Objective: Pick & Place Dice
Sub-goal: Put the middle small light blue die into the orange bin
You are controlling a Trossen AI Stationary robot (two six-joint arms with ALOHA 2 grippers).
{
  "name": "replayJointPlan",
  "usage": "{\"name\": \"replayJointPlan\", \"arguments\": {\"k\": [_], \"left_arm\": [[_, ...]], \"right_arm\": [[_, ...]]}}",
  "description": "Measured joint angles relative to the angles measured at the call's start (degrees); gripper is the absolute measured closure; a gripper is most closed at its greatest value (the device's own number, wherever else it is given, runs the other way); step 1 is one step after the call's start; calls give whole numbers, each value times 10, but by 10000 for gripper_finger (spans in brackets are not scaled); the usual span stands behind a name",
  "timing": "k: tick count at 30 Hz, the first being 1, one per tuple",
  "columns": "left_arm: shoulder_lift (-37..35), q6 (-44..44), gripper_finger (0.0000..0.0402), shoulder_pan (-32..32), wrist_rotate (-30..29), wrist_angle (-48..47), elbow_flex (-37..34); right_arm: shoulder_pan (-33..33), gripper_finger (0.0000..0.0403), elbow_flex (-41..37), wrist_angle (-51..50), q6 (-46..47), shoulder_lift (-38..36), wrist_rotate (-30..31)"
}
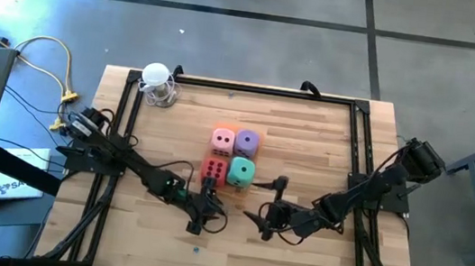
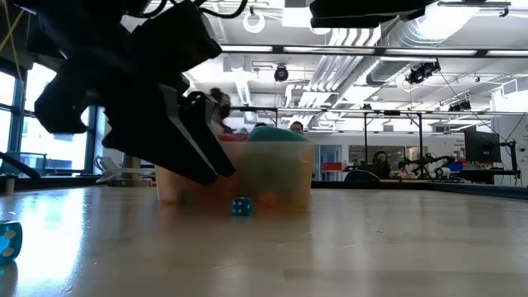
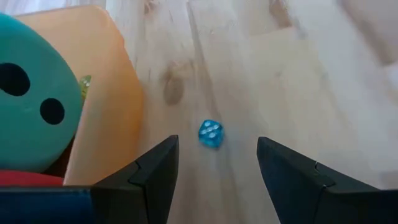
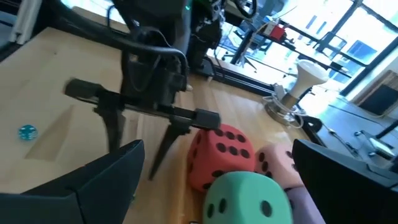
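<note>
1. Dice packed as a two-by-two block on the orange tray [image 3: 104, 74], in the middle of the worktop [image 1: 308, 151]: pink die [image 1: 222, 138] and purple die [image 1: 247, 141] on the tray's far half, red die [image 1: 213, 168] and teal die [image 1: 241, 172] on its near half, on the arms' side.
2. Touching side to side, all four resting flat, none lifted or gripped.
3. Left hand [image 1: 206, 217] low over the worktop just beside the tray's near edge, by the red die's corner; fingers spread, pinching nothing.
4. Seen past those fingers: bare wood, the tray's orange wall with the teal die beside it, and a small blue die [image 3: 211, 134] lying alone on the worktop, apart from the tray.
5. Right hand [image 1: 267, 204] near the tray's near edge on the teal die's side, close to the left hand; fingers spread wide, holding nothing, facing the red and teal dice.
6. Both arms reaching in from the worktop's outer sides, meeting on the near side of the tray.
7. White round-topped object [image 1: 158, 81] on a small stand, well apart from the tray, toward the far corner on the left arm's side.
</note>
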Motion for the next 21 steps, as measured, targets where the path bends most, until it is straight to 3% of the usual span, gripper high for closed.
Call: {"name": "replayJointPlan", "arguments": {"k": [11, 21], "left_arm": [[28, 50, 193, 2, -23, 38, 0], [28, 12, 193, -17, -11, 40, -1]], "right_arm": [[2, 3, 0, -8, 46, 0, -44], [2, 3, 0, -12, 47, 0, -44]]}}
